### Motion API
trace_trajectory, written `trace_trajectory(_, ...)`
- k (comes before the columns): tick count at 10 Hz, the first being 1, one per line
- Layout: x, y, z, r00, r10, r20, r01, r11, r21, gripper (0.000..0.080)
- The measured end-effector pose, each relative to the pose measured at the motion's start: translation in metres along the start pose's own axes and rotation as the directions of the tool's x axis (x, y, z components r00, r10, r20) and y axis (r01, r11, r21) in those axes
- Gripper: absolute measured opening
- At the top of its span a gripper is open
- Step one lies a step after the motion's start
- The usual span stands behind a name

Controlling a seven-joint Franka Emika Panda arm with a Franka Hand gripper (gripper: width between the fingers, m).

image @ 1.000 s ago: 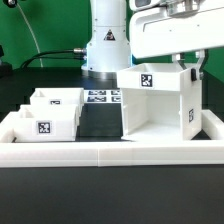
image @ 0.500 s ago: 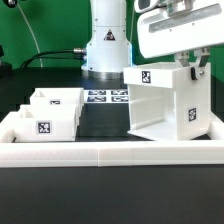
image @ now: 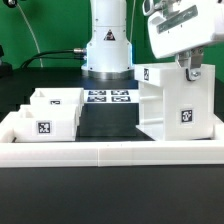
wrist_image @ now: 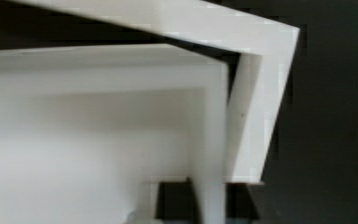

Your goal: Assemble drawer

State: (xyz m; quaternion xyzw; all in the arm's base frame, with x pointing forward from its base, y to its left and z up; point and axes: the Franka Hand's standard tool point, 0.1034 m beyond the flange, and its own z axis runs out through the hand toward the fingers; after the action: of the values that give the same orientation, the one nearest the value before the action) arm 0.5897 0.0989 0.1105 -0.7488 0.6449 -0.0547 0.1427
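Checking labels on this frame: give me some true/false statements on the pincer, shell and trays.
The pincer clamps a wall of the box shell. True.
The nearer tray and the farther tray sit inside the shell. False: both stand outside it, on the exterior view's left.
The marker board lies flat in front of the arm's base. True.
The shell stands on the exterior view's left. False: it is on the right.

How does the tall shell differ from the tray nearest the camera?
The shell stands far taller than the low tray. The claw grips the shell at its top edge, while the tray sits free. The shell is at the exterior view's right, the tray at its left. Both are white plastic with black-and-white square tags.
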Motion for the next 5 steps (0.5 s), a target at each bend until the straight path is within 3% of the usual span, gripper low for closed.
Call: trace_trajectory(5, -0.0038, -0.0019, 0.0038, 0.989, 0.144, 0.022, -0.144, 0.99, 0.002, 0.0048)
